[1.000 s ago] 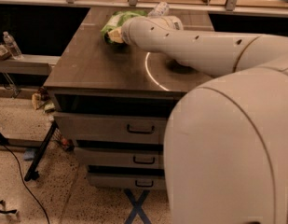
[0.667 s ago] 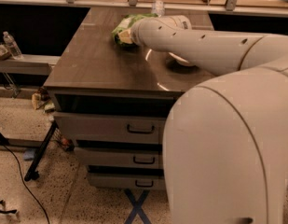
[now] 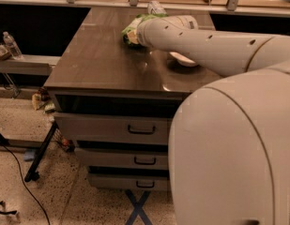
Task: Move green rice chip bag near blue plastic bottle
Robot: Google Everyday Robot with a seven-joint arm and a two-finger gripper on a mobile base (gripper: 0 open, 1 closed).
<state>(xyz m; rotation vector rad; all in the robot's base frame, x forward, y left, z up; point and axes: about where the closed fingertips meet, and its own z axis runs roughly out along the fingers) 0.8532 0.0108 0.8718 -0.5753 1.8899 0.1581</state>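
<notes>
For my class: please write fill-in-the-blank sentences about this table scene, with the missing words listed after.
The crinkly light-green rice chip bag lies on the dark ____ with three drawers. The robot's gripper is at that ____, near the clear white-capped plastic bottle. The round white bowl sits partly under the robot's white ____.
Missing words: table; bag; arm.

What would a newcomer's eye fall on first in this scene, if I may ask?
The big white robot arm fills the right side, stretching across the dark table and passing over a white bowl. Its gripper is at the green rice chip bag near the table's far edge. The blue plastic bottle sits just beyond the bag.
</notes>
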